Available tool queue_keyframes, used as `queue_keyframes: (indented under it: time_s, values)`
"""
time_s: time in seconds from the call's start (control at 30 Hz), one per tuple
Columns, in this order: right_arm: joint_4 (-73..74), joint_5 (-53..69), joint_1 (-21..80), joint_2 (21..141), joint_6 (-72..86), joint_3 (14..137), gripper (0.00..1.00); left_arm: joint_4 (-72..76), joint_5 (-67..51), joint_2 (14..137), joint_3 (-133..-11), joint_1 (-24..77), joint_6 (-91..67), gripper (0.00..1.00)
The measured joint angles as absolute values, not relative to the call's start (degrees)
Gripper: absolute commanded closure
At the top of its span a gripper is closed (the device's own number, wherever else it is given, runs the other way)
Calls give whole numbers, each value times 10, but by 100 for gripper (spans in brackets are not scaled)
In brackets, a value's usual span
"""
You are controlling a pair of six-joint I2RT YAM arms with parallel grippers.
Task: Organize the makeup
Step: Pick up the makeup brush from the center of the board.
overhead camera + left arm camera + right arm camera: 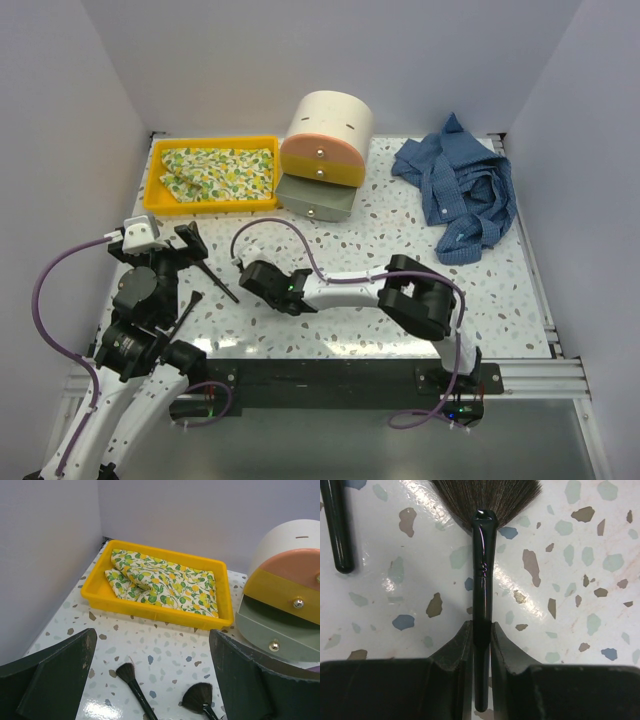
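Three lilac walls (350, 50) box in a speckled table (400, 250), with a blue cloth (460, 195) crumpled far right, a domed drawer unit (325, 150) at the back and a yellow tray (210, 207) (leaf-patterned cloth (220, 172) inside) far left. Front left, the right gripper (481, 630) pinches the fan brush (485, 555) lying on the table, a second brush (337, 530) beside it; the left gripper (152, 635) hangs spread wide.

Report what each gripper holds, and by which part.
The right gripper has its fingers shut on the fan brush, at the tail half of its handle, away from the bristles. The left gripper is open, holding nothing.
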State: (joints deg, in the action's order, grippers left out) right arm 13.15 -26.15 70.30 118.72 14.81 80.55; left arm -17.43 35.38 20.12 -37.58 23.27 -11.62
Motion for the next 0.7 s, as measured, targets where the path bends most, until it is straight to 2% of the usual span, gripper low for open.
queue_keyframes:
  time_s: [0.43,0.7]
  values:
    - [116,-210,658,1120,-18,782,100,-174,354,201,-376,233,-116,0]
    - [200,-46,615,1071,-176,794,100,-174,353,201,-376,233,-116,0]
